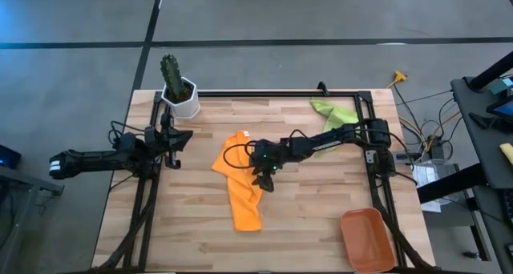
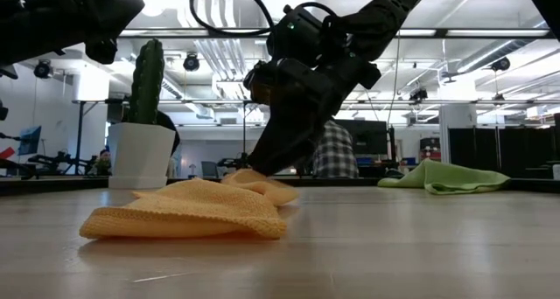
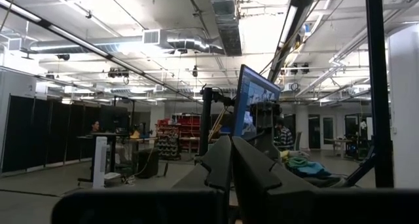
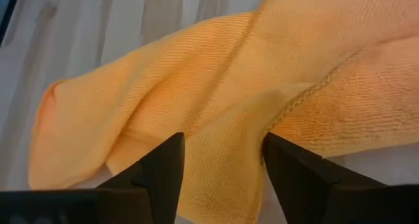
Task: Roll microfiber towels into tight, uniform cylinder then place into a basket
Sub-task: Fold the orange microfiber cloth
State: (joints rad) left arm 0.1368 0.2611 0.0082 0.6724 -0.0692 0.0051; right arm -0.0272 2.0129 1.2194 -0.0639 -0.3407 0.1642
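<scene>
The orange towel (image 1: 240, 186) lies loosely folded in a long strip at the table's middle; the low view shows it as a flat heap (image 2: 192, 212). My right gripper (image 1: 263, 178) slants down over the towel's middle, open, its fingers on either side of a raised fold (image 4: 222, 152). The green towel (image 1: 333, 114) lies crumpled at the far right edge. The basket (image 1: 367, 238) stands at the near right corner. My left gripper (image 1: 178, 138) hangs shut at the table's left side, pointing up and away from both towels. My right gripper comes at the orange towel slanting down from the table's right. Its open fingers (image 4: 163, 175) straddle a raised fold in the towel's middle (image 4: 226, 165), near a hemmed edge (image 4: 294, 106). Whether the fingertips touch the cloth, I cannot tell. The towel lies on the table.
A white pot with a cactus (image 1: 180, 94) stands at the far left corner. A dark frame (image 1: 369, 146) runs along the table's far and side edges. Bare wood lies between the orange towel and the basket.
</scene>
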